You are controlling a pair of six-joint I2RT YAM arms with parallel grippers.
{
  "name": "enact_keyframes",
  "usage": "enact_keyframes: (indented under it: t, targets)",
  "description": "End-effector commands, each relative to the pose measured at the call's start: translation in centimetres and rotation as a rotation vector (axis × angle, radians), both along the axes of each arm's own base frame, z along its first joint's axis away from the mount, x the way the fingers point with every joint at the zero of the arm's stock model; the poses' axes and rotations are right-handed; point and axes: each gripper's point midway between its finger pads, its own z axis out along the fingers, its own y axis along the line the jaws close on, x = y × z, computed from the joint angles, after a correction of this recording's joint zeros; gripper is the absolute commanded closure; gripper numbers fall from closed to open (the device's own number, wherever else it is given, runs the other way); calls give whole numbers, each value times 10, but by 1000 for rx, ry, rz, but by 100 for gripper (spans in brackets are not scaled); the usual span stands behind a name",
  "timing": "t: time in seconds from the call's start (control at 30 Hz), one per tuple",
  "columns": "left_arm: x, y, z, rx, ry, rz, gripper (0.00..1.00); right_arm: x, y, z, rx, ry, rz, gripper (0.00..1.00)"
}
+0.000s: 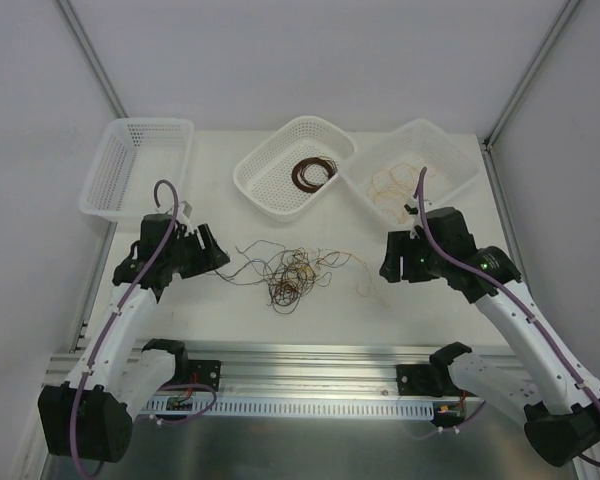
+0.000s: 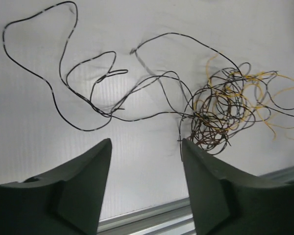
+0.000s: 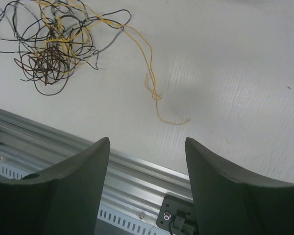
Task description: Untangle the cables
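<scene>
We log brown coil [image 1: 298, 174] in middle basket [image 1: 263, 192], tan wires [image 1: 388, 183] in right basket [image 1: 465, 168]; left gripper [image 2: 145, 142], right gripper [image 3: 147, 140] gape, unladen.

Thin black, brown and tan cables [image 1: 292, 272] lie tangled mid-table.

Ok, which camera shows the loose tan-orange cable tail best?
Right wrist: the tan-orange tail lies alone and fully traceable. Top external shows it as a faint thread. Left wrist shows only its loops beside the tangle.
</scene>
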Motion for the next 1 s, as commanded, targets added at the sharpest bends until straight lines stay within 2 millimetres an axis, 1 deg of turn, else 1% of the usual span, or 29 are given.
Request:
enact_keyframes:
  t: [0.0, 0.03, 0.07, 0.1, 0.17, 0.23, 0.27, 0.3, 0.33, 0.4, 0.43, 0.47, 0.53, 0.57, 0.6, 0.63, 0.67, 0.7, 0.77, 0.8, 0.83, 0.87, 0.9, 0.97]
  targets:
    - [-6, -21, 23, -99, -46, -106, 38, 8, 23, 25, 60, -42, 116, 33]
    - [-6, -25, 29, -115, -58, -120, 27, 10, 26, 26, 55, -51, 145, 32]
    - [-9, -32, 34, -145, -60, -149, 23, 15, 32, 30, 66, -67, 164, 32]
    - [-8, -35, 42, -161, -73, -161, 17, 18, 37, 26, 67, -56, 195, 32]
    - [-9, -43, 49, -191, -74, -186, 14, 26, 43, 24, 63, -55, 209, 32]
    - [-12, -58, 55, -204, -69, -232, 13, 36, 45, 15, 33, -41, 207, 32]
    - [-12, -63, 57, -210, -63, -238, 13, 42, 45, 15, 27, -49, 200, 32]
    - [-14, -76, 57, -190, -59, -274, 13, 45, 44, 11, 11, -40, 187, 33]
    - [-15, -83, 57, -185, -53, -286, 13, 48, 46, 5, 6, -24, 182, 34]
    - [-15, -97, 59, -175, -55, -314, 13, 50, 51, -2, 20, -5, 191, 37]
    - [-16, -107, 52, -166, -26, -331, 13, 50, 54, -8, 28, 14, 188, 37]
    - [-15, -112, 50, -162, -20, -336, 13, 54, 57, -9, 43, 8, 180, 40]
    - [-11, -124, 42, -148, -3, -345, 13, 53, 63, -16, 69, 30, 182, 44]
    - [-10, -127, 38, -139, 5, -348, 13, 57, 69, -15, 106, 34, 161, 47]
    - [-7, -131, 31, -126, 27, -349, 14, 55, 77, -15, 142, 46, 179, 48]
    - [-7, -139, 29, -123, 26, -367, 15, 54, 83, -17, 164, 52, 189, 49]
    - [-5, -143, 27, -119, 30, -372, 15, 57, 91, -16, 187, 43, 201, 49]
    - [-2, -149, 18, -104, 53, -377, 16, 57, 95, -16, 187, 37, 211, 49]
    - [1, -157, 10, -88, 70, -373, 18, 59, 105, -16, 188, 25, 236, 49]
    - [3, -161, 1, -76, 94, -371, 19, 60, 108, -20, 186, 33, 241, 49]
    - [3, -164, -3, -73, 107, -362, 20, 61, 111, -23, 187, 39, 247, 49]
    - [5, -167, -7, -62, 107, -361, 21, 64, 116, -21, 196, 31, 254, 49]
    - [5, -169, -17, -48, 132, -358, 21, 65, 120, -24, 196, 38, 266, 49]
    - [5, -170, -27, -35, 152, -350, 23, 69, 128, -19, 202, 17, 289, 50]
